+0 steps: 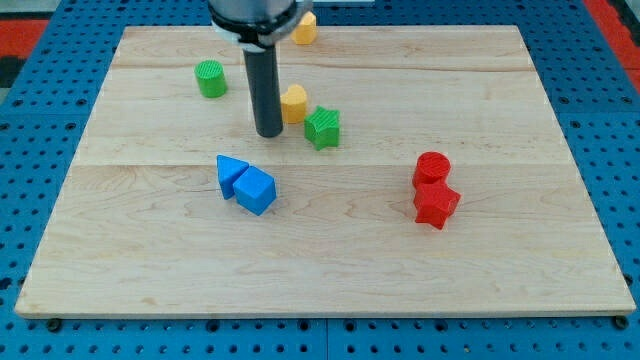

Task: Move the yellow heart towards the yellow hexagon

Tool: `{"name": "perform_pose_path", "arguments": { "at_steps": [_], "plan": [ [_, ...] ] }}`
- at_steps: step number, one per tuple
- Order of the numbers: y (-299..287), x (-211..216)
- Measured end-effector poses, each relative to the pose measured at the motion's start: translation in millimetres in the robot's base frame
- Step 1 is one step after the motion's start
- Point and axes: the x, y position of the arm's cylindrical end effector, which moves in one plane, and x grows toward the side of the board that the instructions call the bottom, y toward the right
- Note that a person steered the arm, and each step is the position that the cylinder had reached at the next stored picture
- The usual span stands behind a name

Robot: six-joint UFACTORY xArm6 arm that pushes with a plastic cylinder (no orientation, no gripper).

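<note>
Jaws are absent, none to see; my tip [268,132] touches the yellow heart [294,103], needing a push toward the table's [500,280] top edge, where the yellow hexagon [305,29] sits.

No text, label, brand, number or sign can be read anywhere.
</note>
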Motion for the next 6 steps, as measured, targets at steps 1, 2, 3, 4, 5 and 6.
{"name": "perform_pose_path", "arguments": {
  "at_steps": [1,2,3,4,5,6],
  "plan": [
    [27.1,-14.5],
    [16.0,-14.6],
    [12.2,-38.4],
    [22.8,-48.8],
    [42.8,-25.5],
    [100.3,-23.8]
  ]
}}
